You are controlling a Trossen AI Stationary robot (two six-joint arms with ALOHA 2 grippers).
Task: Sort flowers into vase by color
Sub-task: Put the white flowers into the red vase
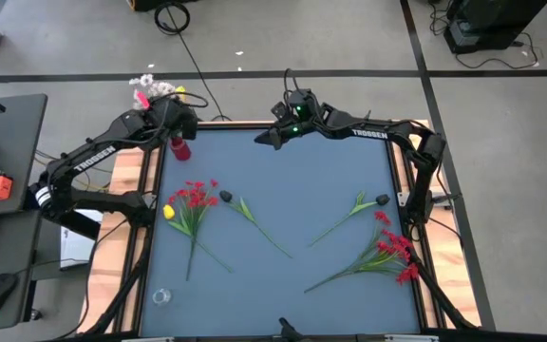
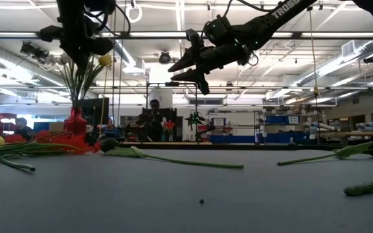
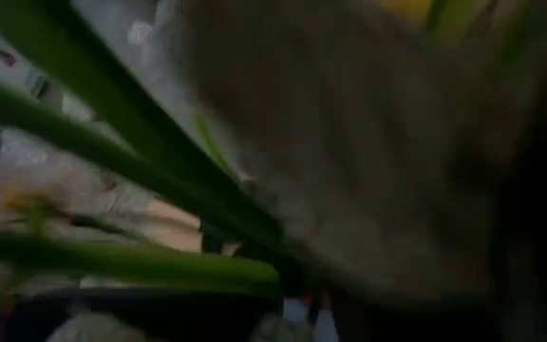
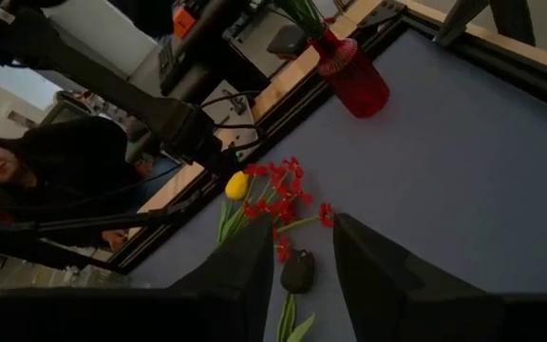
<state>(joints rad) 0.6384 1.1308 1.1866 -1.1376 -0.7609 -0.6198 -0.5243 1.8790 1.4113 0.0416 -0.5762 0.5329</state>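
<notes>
- The flowers look light and springy: thin stems that would likely flex and roll on the surface (image 1: pixel 292 190), so take each one mid-stem, not by the soft blossom.
- The red vase (image 1: pixel 179 147) is narrow, glossy and probably tippy. It stands at the surface's far left corner with white blossoms (image 1: pixel 148 85) and a yellow one already in it.
- Your left pincer (image 1: pixel 171 116) sits over the vase among those stems; you cannot tell how wide it stands.
- Your right pincer (image 4: pixel 297 249) hovers high near the far edge, jaws parted and empty.
- Still lying flat: a yellow tulip (image 1: pixel 169 212) with a red spray (image 1: pixel 195 195) at left, a dark bud (image 1: pixel 226 197) beside them, more red sprays (image 1: pixel 395 249) at right.
</notes>
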